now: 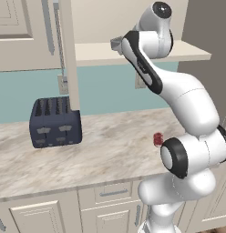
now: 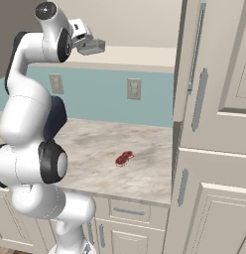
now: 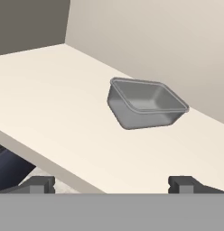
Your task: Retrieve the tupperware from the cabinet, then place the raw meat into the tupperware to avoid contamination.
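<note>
A grey, empty tupperware (image 3: 145, 104) sits on the plain beige shelf (image 3: 50, 103) of the open cabinet (image 1: 133, 51), close to its back wall. My gripper (image 3: 111, 185) is open at the shelf's front edge, short of the tupperware, with nothing between its fingertips (image 3: 40, 184). In the base views the gripper (image 1: 116, 44) (image 2: 90, 46) is raised to shelf height. The raw meat (image 1: 157, 139) (image 2: 124, 158), a small red chunk, lies on the marble counter (image 1: 105, 150) below.
A dark blue toaster (image 1: 55, 122) stands on the counter's left. The open cabinet door (image 1: 69, 54) hangs edge-on above it; another door (image 2: 192, 69) hangs at the right. Drawers (image 2: 127, 212) run under the counter. Outlets (image 2: 134, 89) sit on the teal wall.
</note>
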